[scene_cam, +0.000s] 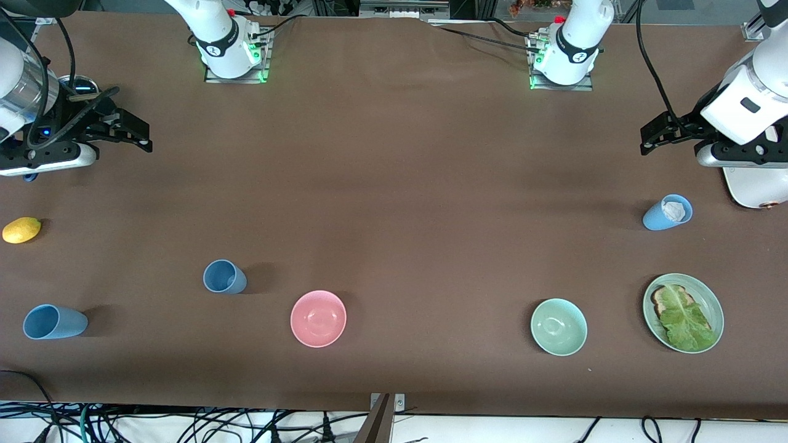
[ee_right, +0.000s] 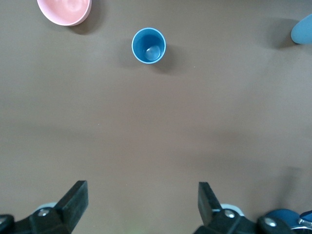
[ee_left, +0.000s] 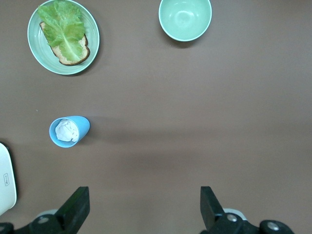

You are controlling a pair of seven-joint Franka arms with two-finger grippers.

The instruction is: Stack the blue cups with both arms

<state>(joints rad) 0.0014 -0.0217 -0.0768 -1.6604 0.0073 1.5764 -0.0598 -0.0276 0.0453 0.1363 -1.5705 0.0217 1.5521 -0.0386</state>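
Three light-blue cups stand apart on the brown table. One [scene_cam: 225,277] is beside the pink bowl, toward the right arm's end, and shows upright and empty in the right wrist view [ee_right: 148,45]. A second [scene_cam: 54,322] is nearer the front camera at that end's table edge [ee_right: 303,28]. The third [scene_cam: 668,213], at the left arm's end, holds crumpled white stuff [ee_left: 68,130]. My right gripper [scene_cam: 146,136] [ee_right: 142,187] is open and empty, up over bare table. My left gripper [scene_cam: 644,141] [ee_left: 145,192] is open and empty over bare table too.
A pink bowl [scene_cam: 318,318] and a pale green bowl [scene_cam: 558,327] sit near the front edge. A green plate [scene_cam: 714,301] holds bread and lettuce. A lemon [scene_cam: 21,229] lies at the right arm's end. A white object [scene_cam: 757,187] sits under the left arm.
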